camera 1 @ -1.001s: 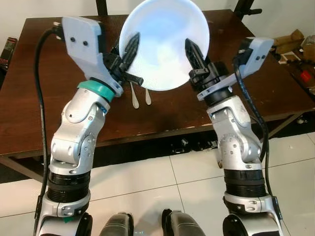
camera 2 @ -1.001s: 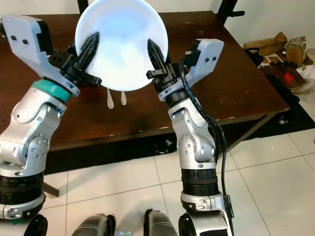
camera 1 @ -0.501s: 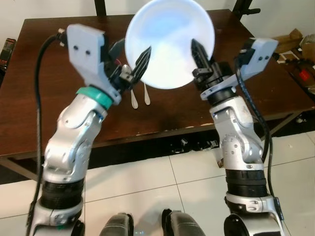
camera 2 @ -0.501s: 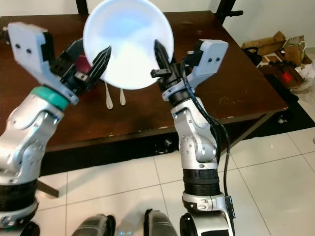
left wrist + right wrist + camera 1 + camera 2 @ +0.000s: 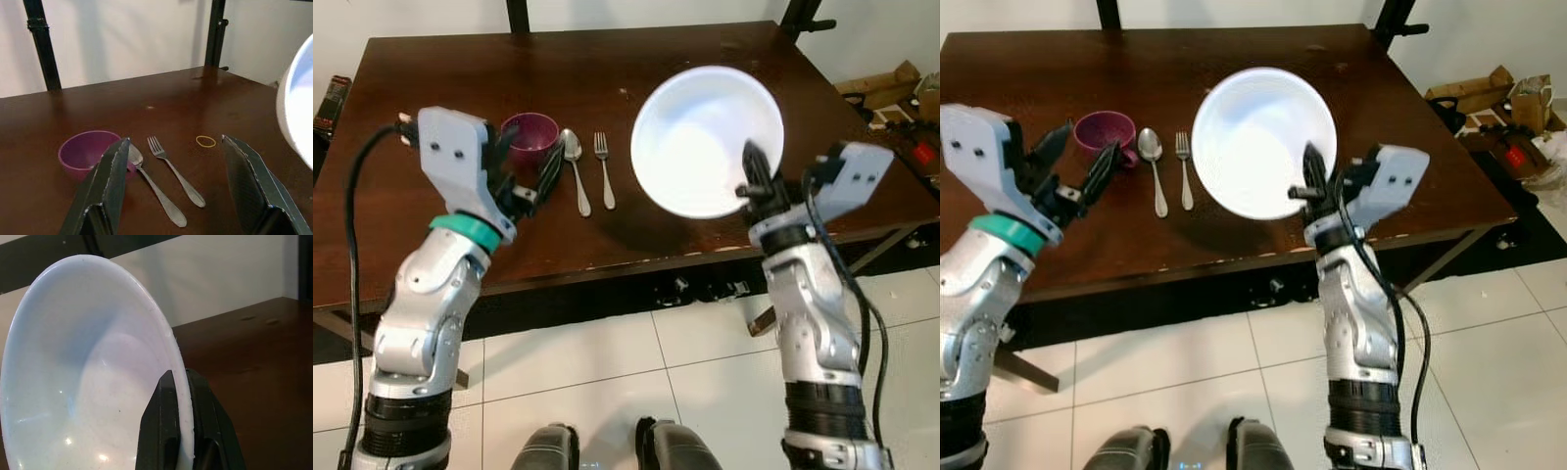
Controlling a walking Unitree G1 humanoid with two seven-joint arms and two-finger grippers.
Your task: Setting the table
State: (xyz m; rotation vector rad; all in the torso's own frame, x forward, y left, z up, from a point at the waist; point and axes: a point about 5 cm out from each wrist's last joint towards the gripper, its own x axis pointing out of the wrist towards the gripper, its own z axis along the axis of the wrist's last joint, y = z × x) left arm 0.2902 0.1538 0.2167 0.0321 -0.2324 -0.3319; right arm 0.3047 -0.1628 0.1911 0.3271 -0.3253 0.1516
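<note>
Far left: L gripper raised over table near its front-left edge, fingers spread wide, nothing between them. No contact w/ anything. Aimed toward the purple cup and cutlery per wrist cam.

Next: purple cup upright on tabletop, just past L fingertips in head view. Looks empty in wrist view.

Right of cup: spoon, then fork, side by side, roughly parallel, handles toward robot. Spoon bowl close to cup; touching or not – can't tell. Fork tines pointing away from robot.

Small yellow rubber band flat on table just beyond fork, seen on L wrist cam.

Centre-right: white bowl held up over table, tilted, open side facing head cam. Not resting on tabletop. Inside looks empty.

R gripper pinching bowl rim at the edge nearest robot – wrist cam shows one finger inside, the other outside, rim clamped between. Sole grip on bowl.

Far right: cardboard + misc clutter on floor past table's right corner; too small to ID. White tile floor under robot, black frame posts behind table.
</note>
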